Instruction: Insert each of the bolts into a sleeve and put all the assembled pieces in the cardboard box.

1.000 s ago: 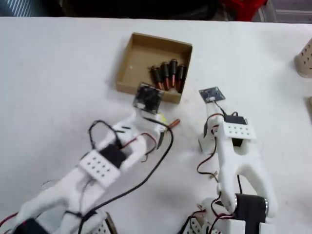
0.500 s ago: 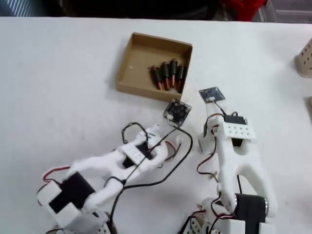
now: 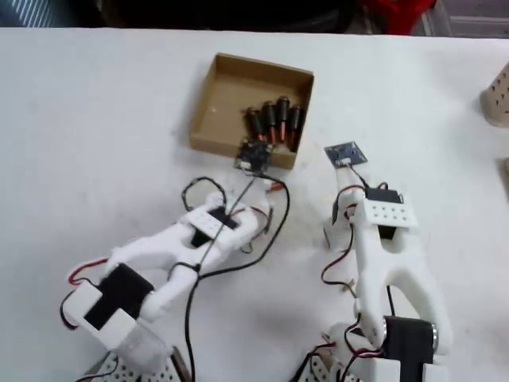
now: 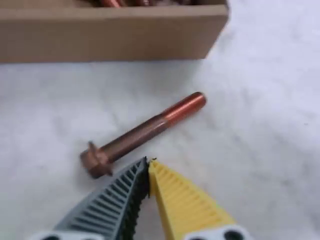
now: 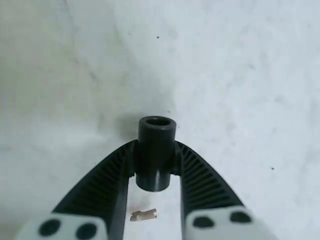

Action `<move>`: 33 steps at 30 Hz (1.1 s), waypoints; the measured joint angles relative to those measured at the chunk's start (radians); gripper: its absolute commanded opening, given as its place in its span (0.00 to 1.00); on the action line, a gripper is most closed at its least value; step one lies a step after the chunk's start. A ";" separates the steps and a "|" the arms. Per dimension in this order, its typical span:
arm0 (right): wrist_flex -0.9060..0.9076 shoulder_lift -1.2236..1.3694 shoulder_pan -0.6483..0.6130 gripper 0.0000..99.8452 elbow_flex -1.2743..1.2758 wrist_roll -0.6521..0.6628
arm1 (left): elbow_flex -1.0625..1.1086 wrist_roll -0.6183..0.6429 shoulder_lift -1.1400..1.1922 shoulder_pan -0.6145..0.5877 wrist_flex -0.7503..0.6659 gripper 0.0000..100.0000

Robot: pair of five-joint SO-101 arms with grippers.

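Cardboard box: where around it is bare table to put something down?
Bare table lies left of the box and beyond its right wall. The box's left half is also free. Crowded in front: the loose bolt, the left pincer and the right pincer holding a sleeve.

Your arms [image 3: 183, 243] white, black servos [image 3: 409, 338], red-black cables [image 3: 189, 310], left gripper [image 4: 149, 162] grey and yellow, right gripper [image 5: 156, 150] black, ribbed.

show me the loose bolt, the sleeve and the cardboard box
bolt [image 4: 145, 131]: left wrist view, mid shank
sleeve [image 5: 156, 155]: right wrist view, outer wall
cardboard box [image 3: 235, 95]: high view, bare floor
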 measured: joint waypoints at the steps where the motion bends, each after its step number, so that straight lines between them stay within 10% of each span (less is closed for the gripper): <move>1: 0.000 0.000 0.000 0.02 0.000 0.000 | 0.000 0.000 -0.009 -0.023 0.025 0.02; 12: 0.000 0.000 0.000 0.02 0.000 0.000 | -0.003 0.074 -0.044 -0.319 0.080 0.03; 17: 0.000 0.000 0.002 0.02 0.000 0.000 | 0.031 0.091 -0.204 -0.239 0.091 0.05; 24: 0.000 0.000 0.002 0.02 0.000 0.000 | 0.218 0.204 -0.526 -0.097 0.002 0.40; 33: 0.000 0.000 0.000 0.02 0.000 0.000 | 0.098 0.384 -0.276 0.020 -0.083 0.24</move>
